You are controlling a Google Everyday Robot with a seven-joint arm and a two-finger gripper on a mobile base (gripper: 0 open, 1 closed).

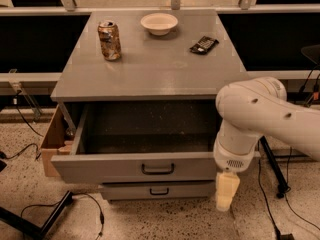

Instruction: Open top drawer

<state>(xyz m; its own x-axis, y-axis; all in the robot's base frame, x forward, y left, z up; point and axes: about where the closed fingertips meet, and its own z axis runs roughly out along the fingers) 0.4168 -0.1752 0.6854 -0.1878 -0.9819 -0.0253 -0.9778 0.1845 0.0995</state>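
The top drawer (135,166) of the grey cabinet stands pulled out toward me, its grey speckled interior (150,129) showing. A small black bar handle (158,169) sits at the centre of its front. A narrower grey drawer (155,190) below it is shut. My gripper (226,191) hangs at the end of the white arm (260,119), pointing down at the drawer's right front corner, off to the right of the handle and not touching it.
On the cabinet top (155,64) stand a drink can (109,40), a white bowl (159,23) and a dark snack packet (204,44). A cardboard box (54,144) sits at the left. Cables (30,149) and a black stand leg (35,224) lie on the floor.
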